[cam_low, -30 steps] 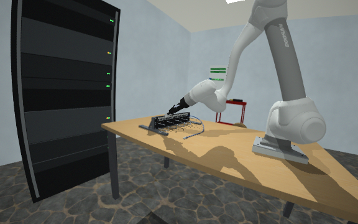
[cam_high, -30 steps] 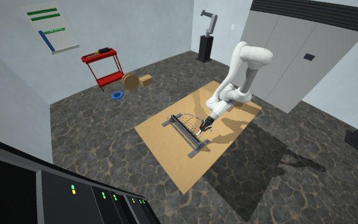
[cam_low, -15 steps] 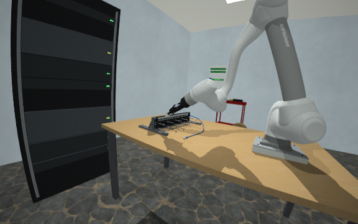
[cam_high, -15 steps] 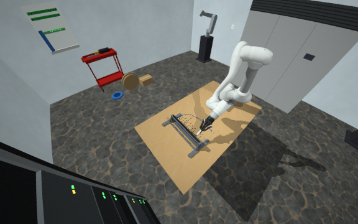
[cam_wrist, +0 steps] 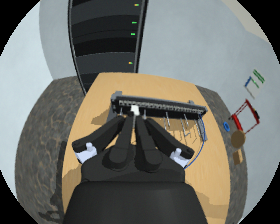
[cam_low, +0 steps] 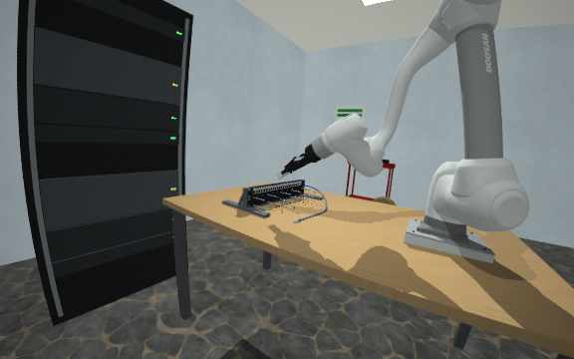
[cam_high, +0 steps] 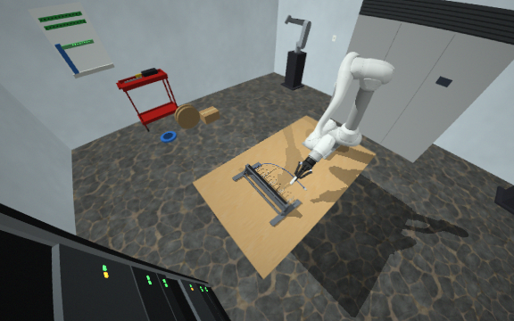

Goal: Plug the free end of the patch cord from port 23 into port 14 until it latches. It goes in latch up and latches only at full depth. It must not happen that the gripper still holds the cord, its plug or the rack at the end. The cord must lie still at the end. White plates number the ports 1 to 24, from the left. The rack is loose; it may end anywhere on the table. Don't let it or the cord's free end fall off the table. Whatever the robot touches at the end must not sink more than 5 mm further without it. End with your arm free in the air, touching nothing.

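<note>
The patch rack [cam_high: 268,188] [cam_low: 275,192] [cam_wrist: 161,106] stands on its two feet on the table, with its row of ports along the front; the port numbers are too small to read. The blue patch cord [cam_high: 280,166] [cam_low: 326,199] [cam_wrist: 204,136] leaves one end of the rack and curves over the table. Its free plug [cam_high: 304,188] [cam_low: 297,220] lies on the table in front of the rack; the wrist view does not show it. My gripper [cam_high: 293,180] [cam_low: 280,176] [cam_wrist: 134,110] is shut and empty, its pale fingertips together above the rack, apart from the plug.
The wooden table [cam_high: 221,196] [cam_low: 367,229] carries the rack and the arm's base [cam_low: 448,244]. Thin wire-like pieces [cam_high: 279,185] [cam_low: 289,201] stick out from the rack's front, on the cord's side. A tall server cabinet [cam_low: 108,150] stands beyond the table's end.
</note>
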Motion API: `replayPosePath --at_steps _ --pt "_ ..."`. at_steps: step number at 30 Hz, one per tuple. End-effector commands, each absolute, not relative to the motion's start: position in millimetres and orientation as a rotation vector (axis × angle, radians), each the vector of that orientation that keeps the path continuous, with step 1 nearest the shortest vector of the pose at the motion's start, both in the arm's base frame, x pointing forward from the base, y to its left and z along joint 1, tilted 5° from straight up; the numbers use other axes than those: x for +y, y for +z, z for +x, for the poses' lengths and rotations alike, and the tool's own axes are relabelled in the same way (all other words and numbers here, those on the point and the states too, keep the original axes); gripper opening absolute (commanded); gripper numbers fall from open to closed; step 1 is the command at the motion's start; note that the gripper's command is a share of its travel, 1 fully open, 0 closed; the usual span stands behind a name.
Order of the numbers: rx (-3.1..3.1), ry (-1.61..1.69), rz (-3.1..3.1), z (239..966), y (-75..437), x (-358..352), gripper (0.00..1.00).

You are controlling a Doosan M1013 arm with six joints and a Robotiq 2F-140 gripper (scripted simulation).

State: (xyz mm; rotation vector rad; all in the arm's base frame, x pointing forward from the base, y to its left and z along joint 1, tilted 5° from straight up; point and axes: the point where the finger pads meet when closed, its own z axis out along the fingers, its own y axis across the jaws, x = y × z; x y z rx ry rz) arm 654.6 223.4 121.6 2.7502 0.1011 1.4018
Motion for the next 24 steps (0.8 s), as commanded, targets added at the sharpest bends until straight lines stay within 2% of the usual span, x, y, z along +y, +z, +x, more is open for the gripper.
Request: replayPosePath --at_steps 1,24 --pt "0.106 1.388 2.755 631.9 135.3 225.5 0.0" --pt "0.106 1.388 2.755 615.2 150.1 203.3 0.0"
